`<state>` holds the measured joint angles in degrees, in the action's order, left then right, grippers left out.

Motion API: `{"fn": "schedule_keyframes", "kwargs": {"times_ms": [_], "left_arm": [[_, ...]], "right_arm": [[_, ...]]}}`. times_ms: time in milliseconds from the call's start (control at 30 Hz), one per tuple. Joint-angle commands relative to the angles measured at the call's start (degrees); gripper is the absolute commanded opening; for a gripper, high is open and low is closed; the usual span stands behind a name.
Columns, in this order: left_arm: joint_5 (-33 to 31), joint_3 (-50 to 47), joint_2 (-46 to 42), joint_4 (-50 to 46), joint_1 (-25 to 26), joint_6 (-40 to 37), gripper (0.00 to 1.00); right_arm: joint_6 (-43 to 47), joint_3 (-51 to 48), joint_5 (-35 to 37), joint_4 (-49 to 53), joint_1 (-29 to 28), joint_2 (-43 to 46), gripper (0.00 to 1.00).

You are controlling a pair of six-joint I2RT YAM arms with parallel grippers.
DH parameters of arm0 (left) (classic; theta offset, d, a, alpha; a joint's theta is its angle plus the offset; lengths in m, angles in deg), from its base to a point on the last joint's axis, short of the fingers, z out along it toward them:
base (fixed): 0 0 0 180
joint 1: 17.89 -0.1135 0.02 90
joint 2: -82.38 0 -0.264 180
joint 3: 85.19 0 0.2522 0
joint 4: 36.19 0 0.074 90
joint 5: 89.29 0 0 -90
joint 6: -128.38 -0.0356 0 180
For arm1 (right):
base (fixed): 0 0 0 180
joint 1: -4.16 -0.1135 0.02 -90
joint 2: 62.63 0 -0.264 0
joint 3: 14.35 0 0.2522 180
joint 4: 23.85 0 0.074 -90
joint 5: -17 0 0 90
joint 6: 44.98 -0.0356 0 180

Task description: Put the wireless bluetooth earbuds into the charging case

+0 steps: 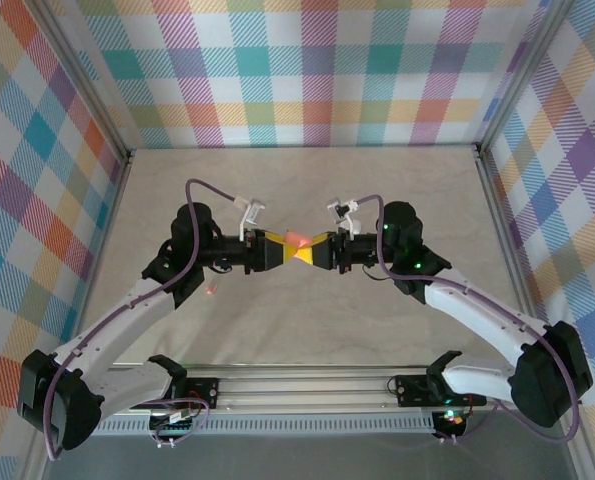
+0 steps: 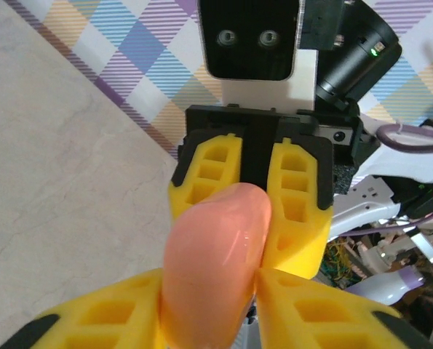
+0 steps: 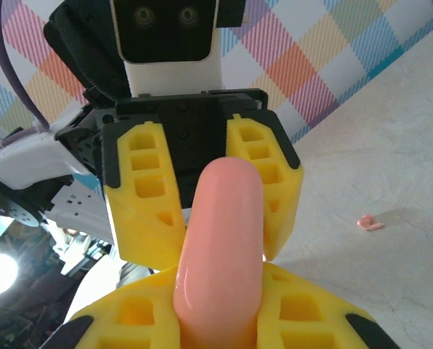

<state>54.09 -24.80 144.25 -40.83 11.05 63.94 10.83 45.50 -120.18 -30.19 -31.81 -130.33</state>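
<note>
Two grippers are holding one pink charging case point(image 1: 299, 240) in mid-air: the left gripper point(image 1: 277, 250) and right gripper point(image 1: 319, 250) are each pinching an end, jaws nearly shut. One pink earbud point(image 3: 370, 223) is lying on the desk point(image 1: 307, 330), well apart. Opposing pulls are risking a slip off the glossy shell. No writing is showing.

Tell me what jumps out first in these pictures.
The two arms meet head-on above the middle of the table. The left hand and right hand both clamp one glossy pink case, holding it up in the air between them. A tiny pink earbud lies loose on the pale tabletop below.
</note>
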Motion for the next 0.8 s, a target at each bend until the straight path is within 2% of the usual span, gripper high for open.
{"fn": "schedule_keyframes", "kwargs": {"times_ms": [0, 67, 167, 267, 333, 433, 467, 600, 767], "left_arm": [[2.27, 0.10, -0.72, 2.51, -0.21, -0.15, 0.28], [2.82, 0.21, -0.43, 3.15, -0.21, 0.14, 0.24], [3.75, 0.36, 0.00, 3.38, -0.20, 0.12, 0.11], [3.43, 0.80, -0.62, 0.70, -0.21, -2.01, 0.00], [1.53, 1.23, -2.01, -4.60, -0.21, -6.26, 0.00], [-2.61, 1.31, -4.51, -11.88, -0.21, -12.35, 0.00], [-3.99, 1.05, -5.30, -12.91, -0.21, -13.56, 0.00], [-10.15, -0.91, -8.99, -13.61, -0.21, -16.81, 0.00], [-13.66, -3.18, -11.64, -12.55, -0.21, -20.26, 0.00]], "right_arm": [[-1.66, 0.02, -1.86, -4.05, -0.07, -0.85, 0.00], [-1.48, 0.06, -2.25, -3.90, -0.07, -1.11, 0.00], [-0.67, 0.49, -1.93, -2.07, -0.07, -1.47, 0.00], [0.97, 1.38, 1.60, 2.99, -0.07, -0.90, 0.22], [1.80, 1.81, 4.01, 6.68, 0.47, 0.29, 0.30], [1.50, 1.79, 3.61, 9.05, 2.21, 2.17, 0.48], [1.99, 1.94, 3.73, 10.45, 2.82, 3.04, 0.52], [6.93, 3.50, 4.90, 18.24, 4.19, 6.35, 0.61], [15.41, 7.21, 4.77, 27.18, 3.44, 6.25, 0.64]]}}
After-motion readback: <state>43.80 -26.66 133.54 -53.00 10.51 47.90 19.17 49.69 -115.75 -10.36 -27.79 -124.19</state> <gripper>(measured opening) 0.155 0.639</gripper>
